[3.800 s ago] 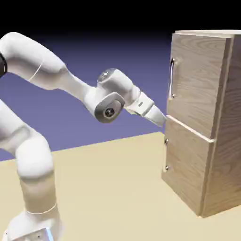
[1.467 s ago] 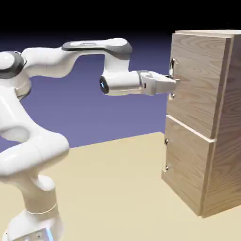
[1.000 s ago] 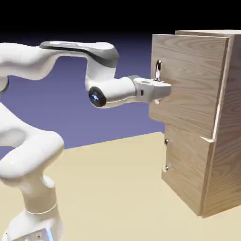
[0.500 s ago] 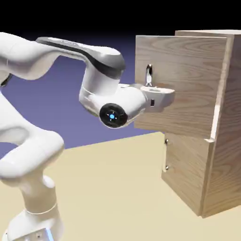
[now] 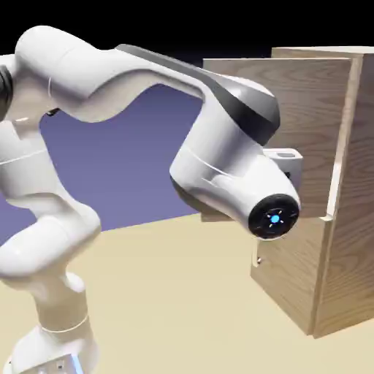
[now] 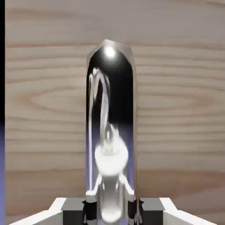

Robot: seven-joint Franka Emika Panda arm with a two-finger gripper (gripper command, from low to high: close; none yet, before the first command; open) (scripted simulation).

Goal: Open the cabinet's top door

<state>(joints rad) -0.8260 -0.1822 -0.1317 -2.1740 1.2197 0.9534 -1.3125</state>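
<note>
The light-oak cabinet (image 5: 350, 219) stands at the exterior view's right. Its top door (image 5: 307, 95) is swung well out from the front, leaving a gap at the hinge side. In the exterior view the arm's bulky wrist (image 5: 241, 175) covers the door's handle and my fingers. The hand view shows the silver bar handle (image 6: 110, 110) large and upright against the door's wood grain (image 6: 44, 110). My gripper (image 6: 110, 211) is shut on that handle, with the grey fingertips (image 6: 151, 206) on either side of it at the bottom edge.
The shorter lower door (image 5: 281, 281) stays closed, its small handle (image 5: 258, 259) just under the arm's wrist. The arm's base and lower links (image 5: 51, 292) rise at the lower left over the tan table (image 5: 182, 307).
The top door has swung further open toward the exterior view's left. The wrist has rolled toward the camera and now hides the handle. The grip has stayed shut.
</note>
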